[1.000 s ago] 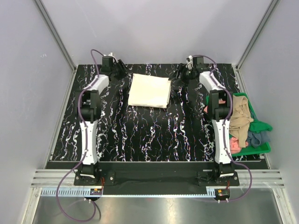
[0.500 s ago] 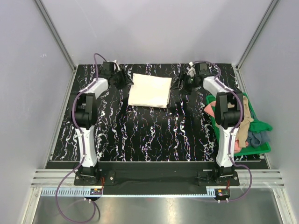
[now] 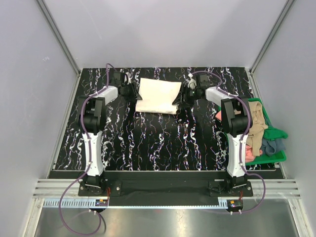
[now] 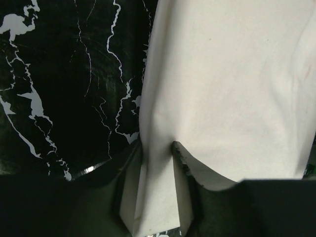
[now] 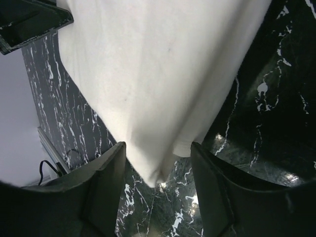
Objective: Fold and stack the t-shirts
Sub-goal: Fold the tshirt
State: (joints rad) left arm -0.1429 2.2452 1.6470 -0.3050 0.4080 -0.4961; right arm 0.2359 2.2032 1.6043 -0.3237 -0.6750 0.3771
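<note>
Left claw (image 3: 131, 90) now sits at the left edge of the folded cream t-shirt (image 3: 158, 96). A second ago it was back at the far edge of the table (image 3: 148, 143), clear of the cloth. It is set narrow. In the left wrist view the shirt's edge fills the gap between its fingers and puckers against one of them; we cannot tell if it is fully clamped.

Right claw (image 3: 184, 95) has come in the same way from the far right and now sits at the shirt's right edge. Its fingers (image 5: 106, 182) stand well apart, with a tapering bit of cloth between them and a gap on each side, so no grip yet.

Cream shirt lies flat at the far middle of the table, same place, right edge slightly drawn in.

We read this as both arms reaching in for a two-sided pinch, to make another fold or shift the shirt.

Tan t-shirt (image 3: 254, 123), salmon-pink t-shirt (image 3: 247, 154) and grey-blue t-shirt (image 3: 274, 144) are heaped in the green bin (image 3: 276, 157) at the right, not yet folded. Most of the task is left.
</note>
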